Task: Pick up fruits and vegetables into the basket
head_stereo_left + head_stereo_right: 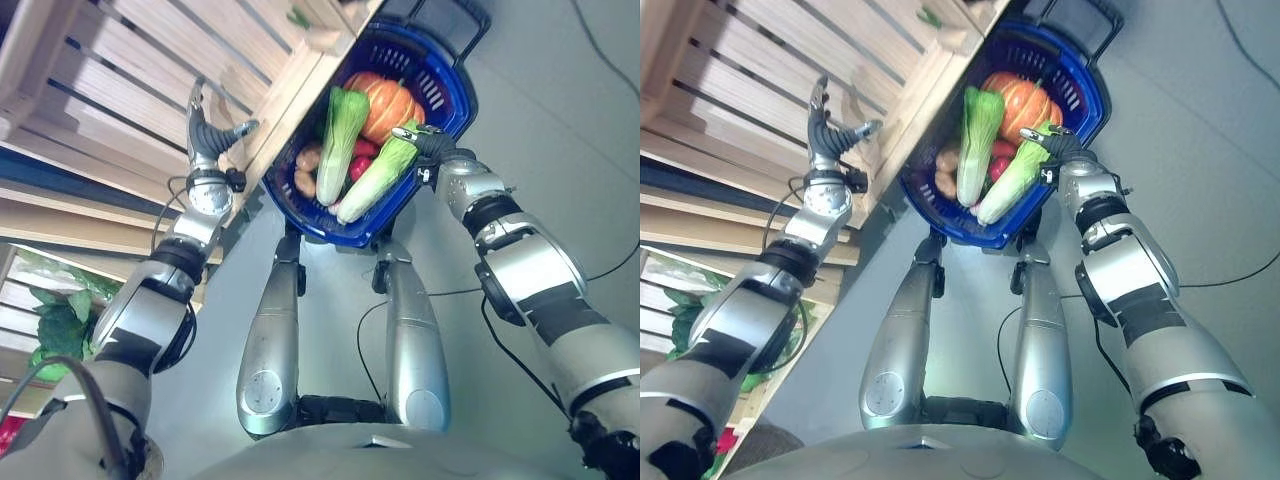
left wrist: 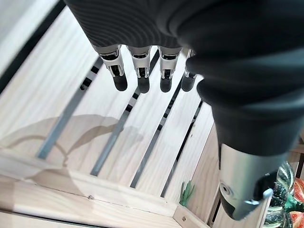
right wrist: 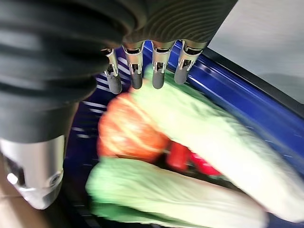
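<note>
Blue basket sits on the floor, tight against the corner of the slatted wooden crate shelf. Probably parked there so produce travels a short way from shelf to basket.

Basket load: orange pumpkin toward the far end, two pale green cabbages lying lengthwise, first cabbage beside the shelf, second cabbage along the outer rim. Red pepper wedged between them, brownish potatoes against the shelf-side wall. The long items lie flat and side by side, which leaves them stable.

Right robot hand hovers over the outer rim of the basket, just above the tip of the second cabbage. In its wrist view the fingers hang straight and relaxed, holding nothing: released. Looks like the end of a drop.

Left robot hand raised over the bare slats of the shelf, fingers spread straight, thumb apart, empty. Small green scrap lies in the shelf corner. Leafy greens sit in a lower crate, well apart from both hands; likely the next pick.
</note>
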`<state>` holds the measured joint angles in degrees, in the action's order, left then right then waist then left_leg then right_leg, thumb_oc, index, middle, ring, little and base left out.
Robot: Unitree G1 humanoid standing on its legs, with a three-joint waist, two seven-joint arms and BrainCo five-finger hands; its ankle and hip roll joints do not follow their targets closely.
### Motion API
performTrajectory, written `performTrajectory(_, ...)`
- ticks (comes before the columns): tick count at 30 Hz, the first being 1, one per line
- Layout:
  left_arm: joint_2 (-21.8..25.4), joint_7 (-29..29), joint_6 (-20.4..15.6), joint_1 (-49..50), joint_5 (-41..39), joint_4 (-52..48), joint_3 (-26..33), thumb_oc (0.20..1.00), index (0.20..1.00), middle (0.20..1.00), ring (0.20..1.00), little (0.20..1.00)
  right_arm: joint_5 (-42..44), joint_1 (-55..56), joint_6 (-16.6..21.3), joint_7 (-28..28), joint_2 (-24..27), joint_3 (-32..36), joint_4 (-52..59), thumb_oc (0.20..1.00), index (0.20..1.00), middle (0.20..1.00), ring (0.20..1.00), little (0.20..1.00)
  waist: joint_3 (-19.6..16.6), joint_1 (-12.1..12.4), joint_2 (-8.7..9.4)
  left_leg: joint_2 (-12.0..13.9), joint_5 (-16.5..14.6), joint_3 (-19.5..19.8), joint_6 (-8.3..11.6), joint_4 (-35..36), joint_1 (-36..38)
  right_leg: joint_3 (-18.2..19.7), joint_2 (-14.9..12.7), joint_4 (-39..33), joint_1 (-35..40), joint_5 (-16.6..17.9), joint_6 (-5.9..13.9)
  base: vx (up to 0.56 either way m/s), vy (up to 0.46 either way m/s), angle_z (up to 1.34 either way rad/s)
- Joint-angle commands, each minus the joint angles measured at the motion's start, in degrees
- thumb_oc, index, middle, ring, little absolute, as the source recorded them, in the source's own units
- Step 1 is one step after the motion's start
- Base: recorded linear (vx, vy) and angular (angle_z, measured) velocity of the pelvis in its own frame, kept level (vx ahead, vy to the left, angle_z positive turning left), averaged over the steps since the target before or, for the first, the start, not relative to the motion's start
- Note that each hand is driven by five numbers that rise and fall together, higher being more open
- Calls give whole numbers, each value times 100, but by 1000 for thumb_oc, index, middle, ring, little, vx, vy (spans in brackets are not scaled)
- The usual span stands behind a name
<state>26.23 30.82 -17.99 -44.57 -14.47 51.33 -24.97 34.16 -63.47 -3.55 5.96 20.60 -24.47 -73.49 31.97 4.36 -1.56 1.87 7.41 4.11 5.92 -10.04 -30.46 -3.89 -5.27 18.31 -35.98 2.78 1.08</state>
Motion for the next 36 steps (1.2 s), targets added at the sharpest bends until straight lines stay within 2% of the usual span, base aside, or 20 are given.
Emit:
performTrajectory(1, 160, -317, -85, 297, 199, 17, 272, 1000, 1000, 1000, 1000, 1000, -246, 348, 842, 43, 333, 87, 332, 1000, 1000, 1000, 1000, 1000, -218, -105, -326, -405, -273, -198, -201, 179, 401, -334, 86, -374, 769, -240, 338, -5, 55, -6)
performTrajectory(3, 194, -616, -94, 705, 288, 79, 214, 1000, 1000, 1000, 1000, 1000, -422, 832, 1202, 145, 385, 127, 678, 1000, 1000, 1000, 1000, 1000, -255, -139, -266, -378, -268, -240, -198, 417, 862, -342, 21, -628, 1258, -185, 395, 5, 43, -8)
performTrajectory(11, -4, -1199, -127, 2193, 804, 194, -45, 1000, 1000, 1000, 1000, 1000, -776, 2619, 1717, 370, 501, 317, 1553, 1000, 1000, 1000, 1000, 1000, -1026, -250, -123, -253, -321, -363, -207, 1092, 1745, -383, -86, -1498, 2283, -6, 501, 68, 28, -1)
performTrajectory(15, -83, -1655, -79, 2878, 1057, 578, -32, 1000, 1000, 1000, 1000, 1000, -909, 3587, 1789, 343, 364, 578, 1546, 1000, 1000, 1000, 1000, 1000, -1474, -336, -47, -203, -394, -436, -222, 1263, 2194, -361, -90, -1770, 2777, 10, 558, 127, 9, -3)
performTrajectory(20, -304, -2258, -163, 3672, 1264, 1111, 226, 1000, 1000, 1000, 1000, 1000, -1247, 4721, 1715, 59, 194, 987, 1002, 1000, 1000, 1000, 1000, 1000, -2117, -375, -4, -132, -515, -527, -251, 1391, 2751, -311, -101, -2023, 3301, 44, 620, 186, 36, -2)
performTrajectory(24, -440, -2553, -175, 3947, 1373, 1501, 334, 1000, 1000, 1000, 1000, 1000, -1658, 5129, 1534, 90, -22, 1136, 599, 1000, 1000, 1000, 1000, 1000, -2419, -403, 23, -95, -611, -585, -266, 1424, 3035, -288, -102, -2107, 3562, 33, 649, 169, 19, -15)
performTrajectory(27, -492, -2757, -114, 4056, 1486, 1758, 463, 1000, 1000, 1000, 1000, 1000, -1903, 5327, 1251, 43, -70, 1262, 259, 1000, 1000, 1000, 1000, 1000, -2568, -425, 60, -68, -709, -620, -279, 1432, 3251, -276, -114, -2116, 3764, -28, 666, 118, 8, -13)
performTrajectory(32, -546, -3034, 28, 4147, 1363, 1991, 664, 1000, 1000, 1000, 1000, 1000, -1837, 5506, 852, -221, -137, 1489, -111, 1000, 1000, 1000, 1000, 1000, -2655, -457, 95, -31, -818, -671, -289, 1437, 3464, -272, -121, -2142, 3959, -85, 673, 77, 3, -6)
performTrajectory(36, -623, -3168, 98, 4188, 1341, 2109, 766, 1000, 1000, 1000, 1000, 1000, -2114, 5647, 686, -380, -222, 1519, -328, 1000, 1000, 1000, 1000, 1000, -2723, -472, 117, -3, -863, -668, -284, 1474, 3572, -289, -133, -2179, 4055, -102, 686, 55, 0, -1)
